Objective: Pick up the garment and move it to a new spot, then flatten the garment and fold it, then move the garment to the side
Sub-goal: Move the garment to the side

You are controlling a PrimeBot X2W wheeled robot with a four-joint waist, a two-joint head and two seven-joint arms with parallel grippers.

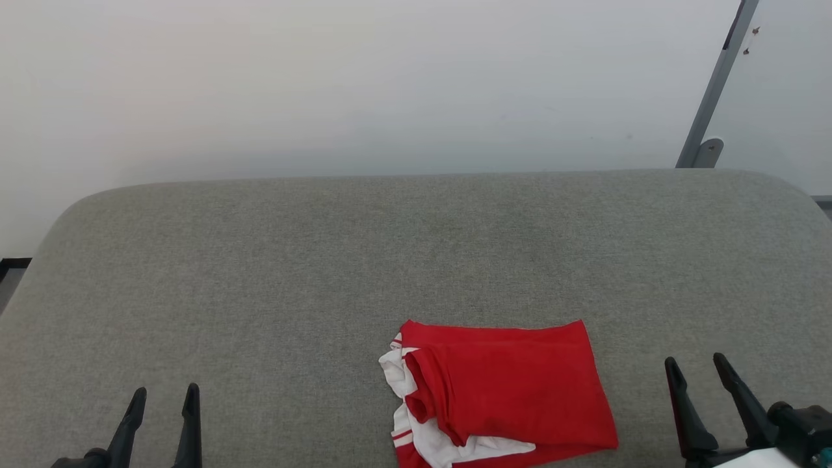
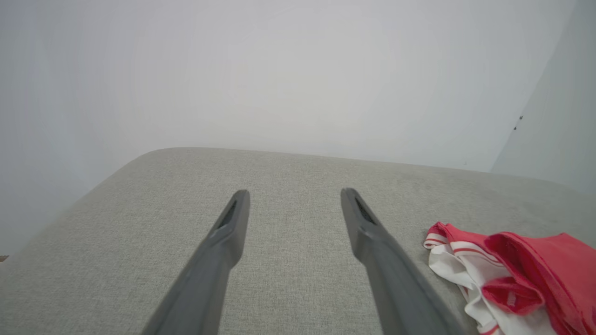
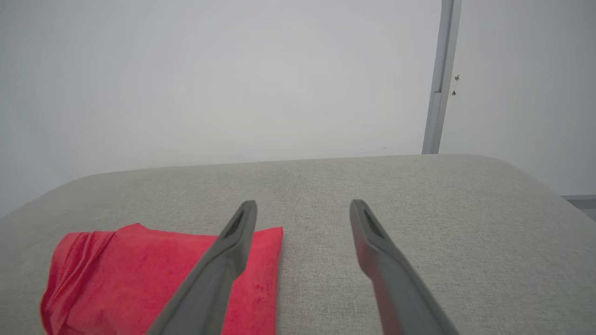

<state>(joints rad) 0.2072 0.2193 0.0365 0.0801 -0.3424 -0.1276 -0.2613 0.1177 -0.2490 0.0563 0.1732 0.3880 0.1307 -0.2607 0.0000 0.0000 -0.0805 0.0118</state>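
you are looking down on a grey padded surface (image 1: 325, 260) with a pale wall (image 1: 325, 78) behind it. the shirt (image 1: 500, 393) lies near the front edge, a little right of the middle, folded into a rough rectangle. the top layer is plain red and fairly smooth, with its straight edge facing the wall. on its left side the fold is untidy: white sleeve fabric and bits of red-and-white striped trim stick out from under the red layer and run down toward the front edge.

your left claw (image 1: 164, 395) sits at the lower left, fingers spread apart with nothing between them, well away from the shirt. from the left wrist, the two dark fingers (image 2: 223, 242) reach over bare grey fabric, and the bunched white-and-red side of the shirt (image 2: 512, 274) shows off to the right, not touching them.

your right claw (image 1: 697, 365) sits at the lower right, also spread apart and holding nothing, near the shirt's right edge but clear of it. from the right wrist, the left finger (image 3: 228, 251) crosses in front of the smooth red corner of the shirt (image 3: 139, 279); you cannot tell from that view whether it touches.

a grey metal post (image 1: 715, 84) leans against the wall at the far right.
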